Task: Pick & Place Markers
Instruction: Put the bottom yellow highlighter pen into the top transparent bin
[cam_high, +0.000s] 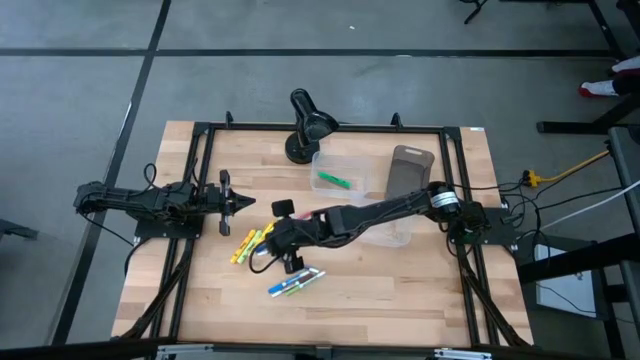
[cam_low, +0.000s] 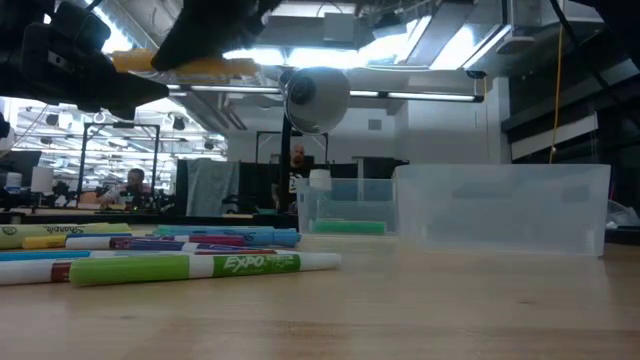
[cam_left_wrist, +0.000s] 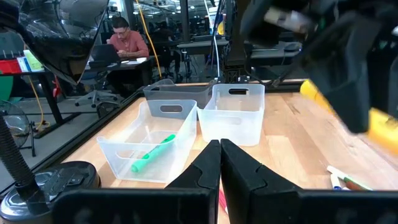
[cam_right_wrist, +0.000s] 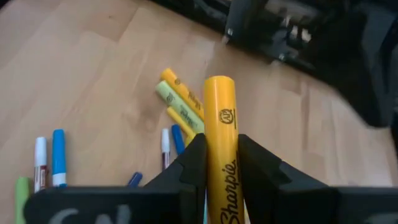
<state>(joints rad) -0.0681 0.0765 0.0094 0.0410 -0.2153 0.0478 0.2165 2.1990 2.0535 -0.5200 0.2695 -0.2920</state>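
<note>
High view, left to right: left pincer (cam_high: 243, 202) waits fully closed, empty, over the worktop (cam_high: 400, 290). Right pincer (cam_right_wrist: 219, 163) is clamped on a yellow marker (cam_right_wrist: 220, 134), lifted above the loose markers (cam_high: 290, 283). Next, I'd say: carry it level to the bin (cam_high: 345, 172) with the green marker (cam_high: 333, 181), clear the rim, then release low.

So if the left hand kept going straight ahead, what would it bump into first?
Probably the clear bin holding a green marker: the left hand, shut, points at the bins' near corners. The other clear bin sits close beside, so depth is unclear.
</note>
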